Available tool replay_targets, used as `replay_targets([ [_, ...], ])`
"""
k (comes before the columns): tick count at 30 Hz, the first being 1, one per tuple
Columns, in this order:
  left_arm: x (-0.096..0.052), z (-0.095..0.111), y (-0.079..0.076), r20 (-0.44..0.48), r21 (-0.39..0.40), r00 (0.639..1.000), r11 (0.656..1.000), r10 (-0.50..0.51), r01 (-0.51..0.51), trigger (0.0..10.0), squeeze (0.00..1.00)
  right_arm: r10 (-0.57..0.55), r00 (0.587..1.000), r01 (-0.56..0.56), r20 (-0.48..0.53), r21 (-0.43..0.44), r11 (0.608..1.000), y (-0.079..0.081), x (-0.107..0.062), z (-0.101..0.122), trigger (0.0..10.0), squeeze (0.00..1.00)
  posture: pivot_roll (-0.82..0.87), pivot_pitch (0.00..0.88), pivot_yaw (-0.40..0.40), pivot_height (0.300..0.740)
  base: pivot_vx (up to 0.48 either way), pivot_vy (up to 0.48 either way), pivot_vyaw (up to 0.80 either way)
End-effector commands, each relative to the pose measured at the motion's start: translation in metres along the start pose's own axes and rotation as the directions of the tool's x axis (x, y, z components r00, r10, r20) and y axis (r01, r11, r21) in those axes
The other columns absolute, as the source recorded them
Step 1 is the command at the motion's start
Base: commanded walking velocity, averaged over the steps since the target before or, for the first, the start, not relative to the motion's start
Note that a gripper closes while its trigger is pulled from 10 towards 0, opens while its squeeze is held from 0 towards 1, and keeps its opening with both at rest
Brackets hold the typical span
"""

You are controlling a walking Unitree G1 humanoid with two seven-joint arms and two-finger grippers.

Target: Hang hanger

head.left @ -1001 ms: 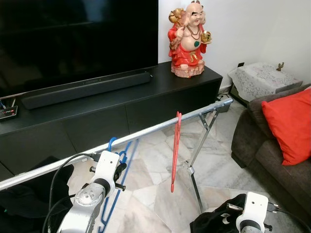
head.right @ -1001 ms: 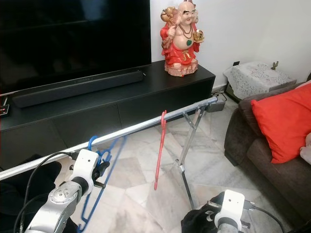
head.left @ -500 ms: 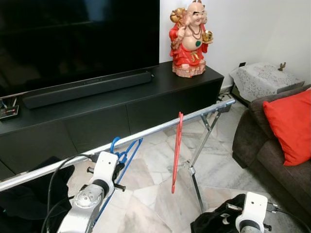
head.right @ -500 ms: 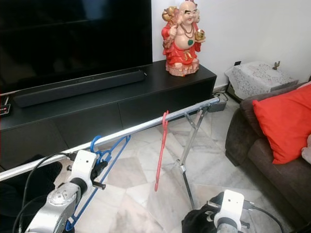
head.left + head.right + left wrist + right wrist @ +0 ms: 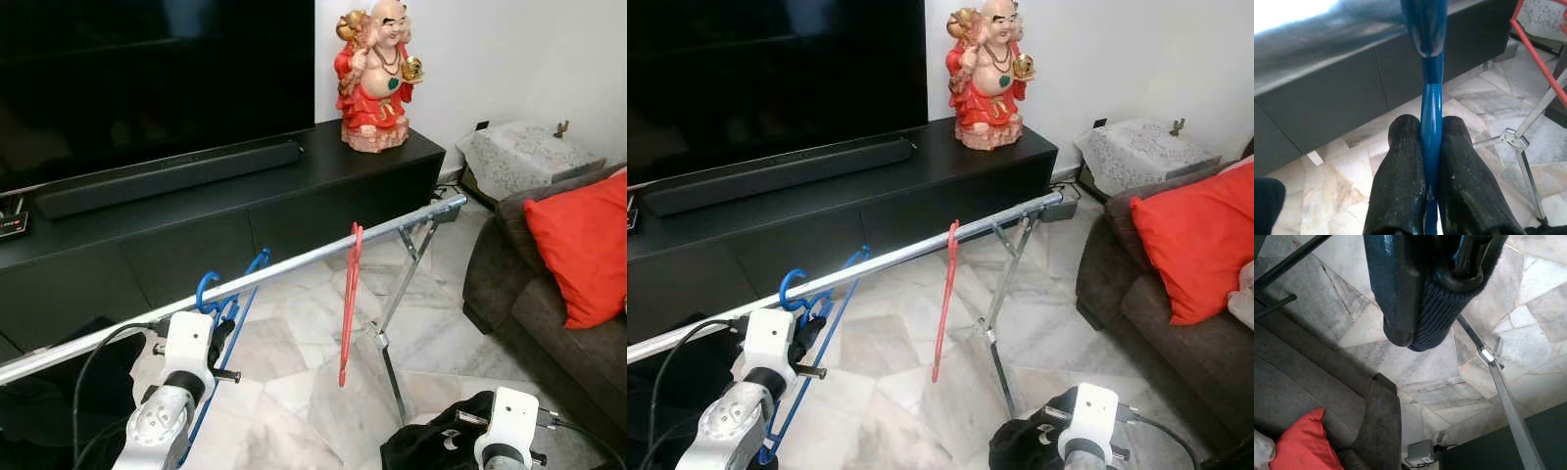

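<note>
A blue hanger (image 5: 233, 311) has its hook (image 5: 207, 290) curled over the silver rail (image 5: 294, 262) of a clothes rack. My left gripper (image 5: 223, 331) sits just under the rail, shut on the hanger's neck. In the left wrist view the two black fingers (image 5: 1400, 171) press the blue neck (image 5: 1431, 147) between them, with the hook (image 5: 1423, 24) against the blurred rail. A red hanger (image 5: 347, 308) hangs from the rail further right. My right gripper (image 5: 1420, 328) is low at the front right, shut on a dark knitted cloth (image 5: 431, 446).
A long black TV cabinet (image 5: 323, 196) stands behind the rack with a soundbar (image 5: 167, 176) and a red statue (image 5: 374, 73). The rack's metal legs (image 5: 392, 323) stand on the marble floor. A brown sofa (image 5: 519, 294) with a red cushion (image 5: 578, 245) is at the right.
My left gripper and the blue hanger have shifted left along the rail, away from the red hanger, and the hook now sits higher over the rail. The right arm has stayed put.
</note>
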State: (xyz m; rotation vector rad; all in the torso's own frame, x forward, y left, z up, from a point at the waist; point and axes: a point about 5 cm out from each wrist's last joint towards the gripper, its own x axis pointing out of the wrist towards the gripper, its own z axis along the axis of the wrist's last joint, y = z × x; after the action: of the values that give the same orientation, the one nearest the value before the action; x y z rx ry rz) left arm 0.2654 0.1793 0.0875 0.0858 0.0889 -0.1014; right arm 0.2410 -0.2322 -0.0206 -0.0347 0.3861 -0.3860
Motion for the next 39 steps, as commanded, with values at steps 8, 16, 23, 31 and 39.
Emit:
replay_targets([
  [8, -0.024, -0.021, 0.016, -0.042, 0.171, 0.996, 0.982, -0.077, 0.083, 0.0, 0.0, 0.007, 1.0, -0.007, 0.002, -0.009, 1.0, 0.0, 0.001, 0.001, 10.0, 0.0, 0.16, 0.043, 0.007, 0.74, 0.0, 0.0, 0.0],
  [16, -0.036, -0.04, 0.022, -0.089, 0.165, 0.991, 0.98, -0.101, 0.114, 1.0, 0.0, 0.01, 1.0, -0.01, 0.004, -0.01, 1.0, 0.0, 0.001, 0.001, 10.0, 0.0, 0.16, 0.041, 0.003, 0.74, 0.0, 0.0, 0.0],
  [23, -0.046, -0.069, 0.026, -0.191, 0.16, 0.979, 0.982, -0.071, 0.102, 10.0, 0.0, 0.01, 1.0, -0.01, 0.009, -0.011, 1.0, 0.0, 0.001, 0.003, 10.0, 0.0, 0.15, 0.038, 0.003, 0.74, 0.0, 0.0, 0.0],
  [31, -0.06, -0.121, 0.034, -0.432, 0.094, 0.902, 0.995, 0.006, 0.039, 10.0, 0.0, 0.015, 1.0, -0.015, 0.01, -0.008, 1.0, 0.003, 0.002, 0.004, 10.0, 0.0, 0.15, 0.022, 0.004, 0.74, 0.0, 0.0, 0.0],
  [39, -0.082, -0.163, 0.028, -0.621, 0.043, 0.783, 0.999, 0.04, -0.017, 10.0, 0.0, 0.016, 1.0, -0.016, 0.011, -0.003, 1.0, 0.004, 0.002, 0.004, 10.0, 0.0, 0.14, 0.01, 0.012, 0.74, 0.0, 0.0, 0.0],
])
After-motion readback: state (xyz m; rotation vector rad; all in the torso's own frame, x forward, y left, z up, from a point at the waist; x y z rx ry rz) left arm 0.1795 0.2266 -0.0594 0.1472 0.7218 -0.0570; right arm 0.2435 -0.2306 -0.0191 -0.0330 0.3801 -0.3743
